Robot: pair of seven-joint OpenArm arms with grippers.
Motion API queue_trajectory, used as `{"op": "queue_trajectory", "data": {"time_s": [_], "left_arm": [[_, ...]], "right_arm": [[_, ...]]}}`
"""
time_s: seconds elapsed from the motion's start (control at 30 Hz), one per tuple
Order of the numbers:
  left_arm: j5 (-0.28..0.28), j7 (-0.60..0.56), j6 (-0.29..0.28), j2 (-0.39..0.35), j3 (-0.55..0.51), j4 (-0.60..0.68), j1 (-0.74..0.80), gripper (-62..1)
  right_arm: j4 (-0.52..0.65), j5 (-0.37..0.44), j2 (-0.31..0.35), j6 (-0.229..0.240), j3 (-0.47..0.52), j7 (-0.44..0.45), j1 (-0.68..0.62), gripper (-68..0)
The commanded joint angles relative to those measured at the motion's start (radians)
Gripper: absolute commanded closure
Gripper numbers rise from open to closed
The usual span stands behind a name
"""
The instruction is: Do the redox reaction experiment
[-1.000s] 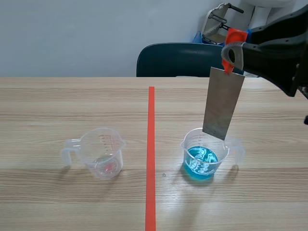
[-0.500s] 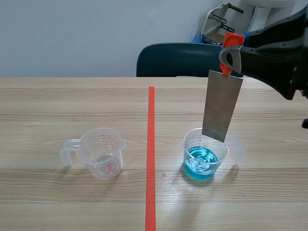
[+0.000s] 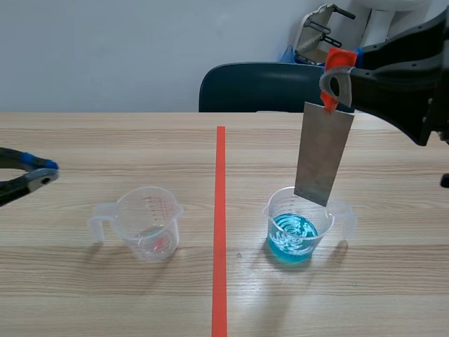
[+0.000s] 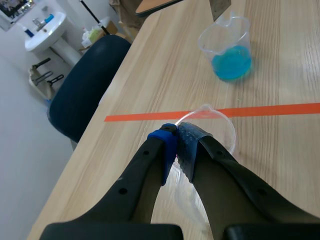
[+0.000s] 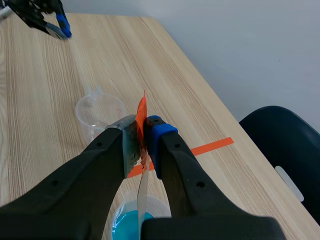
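Scene view: right hand (image 3: 335,84) clamps metal plate (image 3: 324,154) hanging near-vertical above blue-liquid cup (image 3: 328,219); left hand (image 3: 43,177) closed.

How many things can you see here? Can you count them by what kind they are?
Clear plastic cups: 2 (one with blue liquid, one without)
Metal sheet: 1
Dark blue chair: 1
Total: 4
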Motion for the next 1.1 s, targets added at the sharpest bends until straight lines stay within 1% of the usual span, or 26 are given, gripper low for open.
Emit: {"op": "queue_trajectory", "data": {"time_s": [0.0,0.17,0.33,0.47,0.6,0.7,0.77,0.97,1.07], "left_arm": [[-0.030,0.034,-0.002,0.040,0.033,0.003,-0.041,-2.9],[-0.120,0.236,-0.002,0.135,0.187,0.003,-0.161,-2.9],[-0.228,0.401,-0.002,0.201,0.324,0.003,-0.250,-2.9],[-0.301,0.499,-0.002,0.240,0.423,0.003,-0.305,-2.9],[-0.385,0.568,-0.002,0.269,0.502,0.003,-0.338,-2.9],[-0.414,0.591,0.045,0.293,0.540,0.003,-0.342,-2.9],[-0.419,0.609,0.074,0.307,0.561,0.003,-0.342,-2.9],[-0.425,0.634,0.126,0.333,0.618,0.002,-0.341,-2.9],[-0.454,0.634,0.131,0.333,0.640,0.002,-0.341,-2.9]], "right_arm": [[0.015,0.014,0.010,0.006,0.000,0.015,0.014,-0.9],[0.015,0.014,0.010,0.006,0.000,0.015,0.014,-0.9],[0.015,0.014,0.010,0.006,0.000,0.015,0.014,-0.9],[0.015,0.014,0.010,0.006,0.000,0.015,0.014,-0.9],[0.015,0.014,0.010,0.006,0.000,0.014,0.014,-0.9],[0.015,0.014,0.010,0.006,0.000,0.014,0.014,-0.9],[0.015,0.014,0.010,0.006,0.000,0.015,0.014,-0.9],[0.015,0.014,0.010,0.006,0.000,0.015,0.014,-0.9],[0.015,0.014,0.010,0.006,0.000,0.014,0.014,-0.9]]}}
